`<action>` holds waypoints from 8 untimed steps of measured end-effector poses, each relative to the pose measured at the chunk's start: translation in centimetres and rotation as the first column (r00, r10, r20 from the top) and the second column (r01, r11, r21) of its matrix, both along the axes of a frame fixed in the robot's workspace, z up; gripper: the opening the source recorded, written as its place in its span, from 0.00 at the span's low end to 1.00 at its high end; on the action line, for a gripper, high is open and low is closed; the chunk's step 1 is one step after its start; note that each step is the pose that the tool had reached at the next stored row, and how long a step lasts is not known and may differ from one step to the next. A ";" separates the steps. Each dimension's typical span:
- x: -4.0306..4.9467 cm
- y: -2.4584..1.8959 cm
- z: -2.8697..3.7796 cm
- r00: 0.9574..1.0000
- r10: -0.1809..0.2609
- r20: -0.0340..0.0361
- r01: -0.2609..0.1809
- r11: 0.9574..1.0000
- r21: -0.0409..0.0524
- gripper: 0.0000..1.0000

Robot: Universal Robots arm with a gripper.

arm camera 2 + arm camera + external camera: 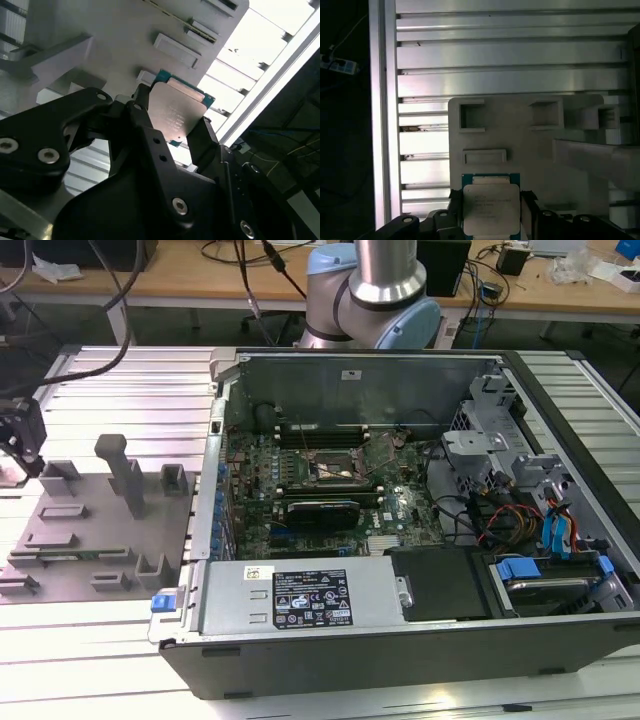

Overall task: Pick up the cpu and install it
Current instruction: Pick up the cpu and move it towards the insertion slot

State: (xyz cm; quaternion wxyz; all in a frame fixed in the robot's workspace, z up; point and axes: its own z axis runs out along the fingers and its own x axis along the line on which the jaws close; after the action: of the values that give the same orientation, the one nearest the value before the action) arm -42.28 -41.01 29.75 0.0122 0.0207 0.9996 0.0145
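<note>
Entry: the cpu [491, 209], a flat square chip with a dull silver lid and a thin green rim, sits between the two black fingers [527, 201] of the pincer [491, 212], with its lid turned toward both wrist cameras. Pincer state: narrowed onto the chip and holding it, with one finger against each of two opposite edges. In the second wrist view the cpu [176, 111] is framed the same way, with a finger [142, 102] on one side and its mate on the other, and the green rim juts past the tips. The chip hangs clear of what lies beneath it. Backdrop: a pale grey fixture plate [520, 145] with raised rectangular pockets and blocks lies directly behind the chip in both wrist views. Position: in the exterior view the pincer [25, 455] hangs at the far left edge, over the left end of the fixture plate [90, 540], which lies on the ribbed aluminium surface [130, 390]. Also on that surface, close beside the plate toward the exterior view's right, is an open computer case [420, 655] lying on its side with the motherboard [260, 480] exposed. A square metal-framed socket [335, 468] sits near the board's middle, and a black expansion card [322, 512] lies just in front of it. A silver power supply [300, 595] runs along the near wall. The arm [370, 285], blue and silver at its joint, stands behind the case.
</note>
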 end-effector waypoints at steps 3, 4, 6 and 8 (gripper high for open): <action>0.00 0.05 0.87 1.000 0.000 0.000 0.000 1.000 -0.001 0.55; 0.00 0.06 1.12 1.000 0.000 0.000 0.000 1.000 -0.001 0.55; 0.00 0.08 1.52 1.000 0.000 0.000 0.000 1.000 -0.002 0.55; 0.00 0.10 1.90 1.000 0.000 0.000 0.000 1.000 -0.002 0.55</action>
State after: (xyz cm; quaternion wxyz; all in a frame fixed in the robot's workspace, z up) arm -42.29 -40.92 31.65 0.0123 0.0207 0.9996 0.0135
